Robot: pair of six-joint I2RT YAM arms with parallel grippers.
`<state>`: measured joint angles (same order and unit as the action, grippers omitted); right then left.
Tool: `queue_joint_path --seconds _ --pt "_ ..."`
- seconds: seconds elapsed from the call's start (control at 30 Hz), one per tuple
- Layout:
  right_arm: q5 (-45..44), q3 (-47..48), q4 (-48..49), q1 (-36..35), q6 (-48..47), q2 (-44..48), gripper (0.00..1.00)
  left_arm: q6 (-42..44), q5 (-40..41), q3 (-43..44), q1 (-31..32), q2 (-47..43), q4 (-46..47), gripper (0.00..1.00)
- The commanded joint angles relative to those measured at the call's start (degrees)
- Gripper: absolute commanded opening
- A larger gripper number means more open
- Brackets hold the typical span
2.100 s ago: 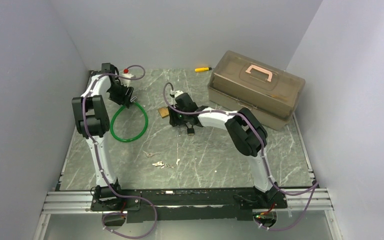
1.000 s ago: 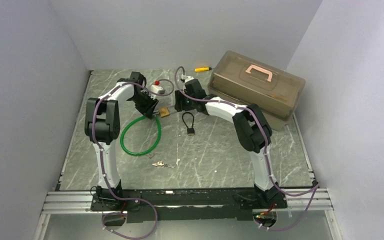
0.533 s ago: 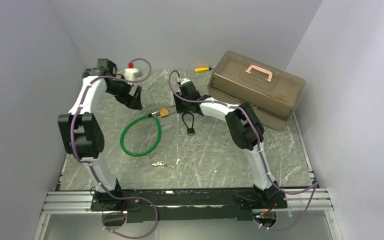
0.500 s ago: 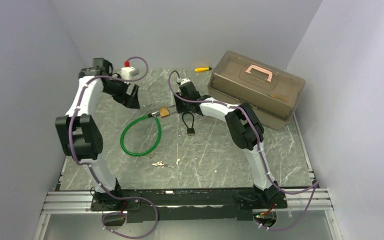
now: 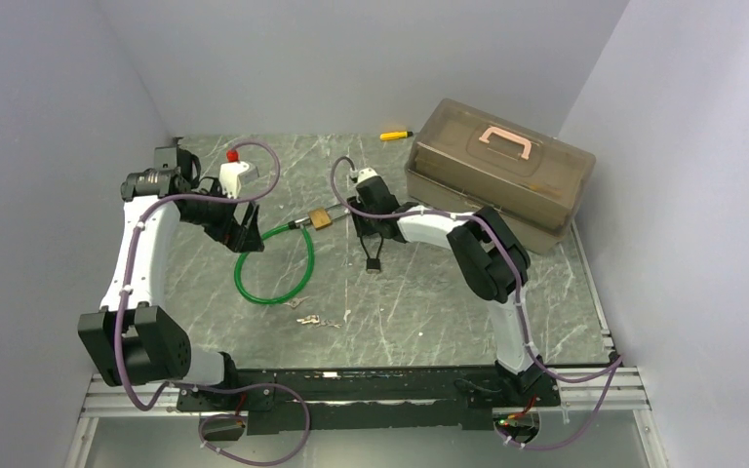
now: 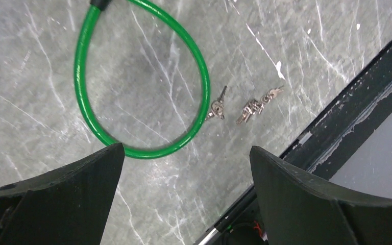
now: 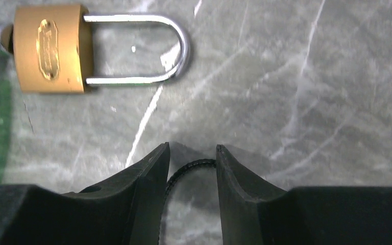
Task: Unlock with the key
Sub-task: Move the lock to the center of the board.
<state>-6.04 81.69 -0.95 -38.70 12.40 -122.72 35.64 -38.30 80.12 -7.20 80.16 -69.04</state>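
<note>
A single silvery key point(image 6: 217, 107) point(image 5: 293, 303) lies on the table just outside the green cable loop point(image 6: 143, 76) point(image 5: 275, 263). A small bunch of keys point(image 6: 255, 104) point(image 5: 318, 321) lies beside it. My left gripper point(image 6: 184, 148) point(image 5: 245, 235) hovers over the loop's left side, wide open and holding nothing. The brass padlock point(image 7: 48, 48) point(image 5: 320, 218) lies flat at the cable's end. My right gripper point(image 7: 191, 153) point(image 5: 366, 232) straddles the top of the black cord loop point(image 7: 189, 168) point(image 5: 374, 255). Its jaws are narrowed with a gap between them.
A brown toolbox point(image 5: 497, 175) with a pink handle stands at the back right. The yellow-and-black tool point(image 5: 396, 135) lies by the back wall. The black base rail point(image 6: 347, 102) point(image 5: 371, 382) runs along the table's near edge.
My left arm pulled away from the padlock, opened wide and swung forward over the green loop. My right gripper shifted across to the top of the black cord loop and its jaws stayed about as wide.
</note>
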Motion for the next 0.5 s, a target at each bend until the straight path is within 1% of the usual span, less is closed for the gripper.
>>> queue_joint_path --seconds 0.0,0.07,0.17,0.27,0.4,0.47 --pt "-0.6 -3.3 -1.0 0.0 -0.1 5.7 0.42 1.5 0.5 -2.7 -0.4 -2.2 -0.5 0.99" --pt "0.3 -1.9 -1.1 0.0 0.1 6.6 0.43 0.8 0.4 -3.3 -0.4 -2.6 0.1 0.99" --pt "2.5 3.5 -2.4 -0.1 1.2 5.2 0.43 -0.6 1.3 -3.2 -0.4 -1.7 1.2 1.0" --pt "2.9 10.2 -4.1 -0.6 1.6 1.4 0.43 -1.7 3.0 -2.8 -0.5 -0.1 2.1 0.99" --pt "1.8 19.6 -7.1 -0.9 1.6 -5.9 0.44 -1.0 3.5 -3.6 -0.5 0.5 2.1 0.99" --pt "1.5 22.0 -7.9 -0.8 1.2 -8.3 0.45 -0.8 3.5 -4.1 -0.5 0.1 2.4 0.99"
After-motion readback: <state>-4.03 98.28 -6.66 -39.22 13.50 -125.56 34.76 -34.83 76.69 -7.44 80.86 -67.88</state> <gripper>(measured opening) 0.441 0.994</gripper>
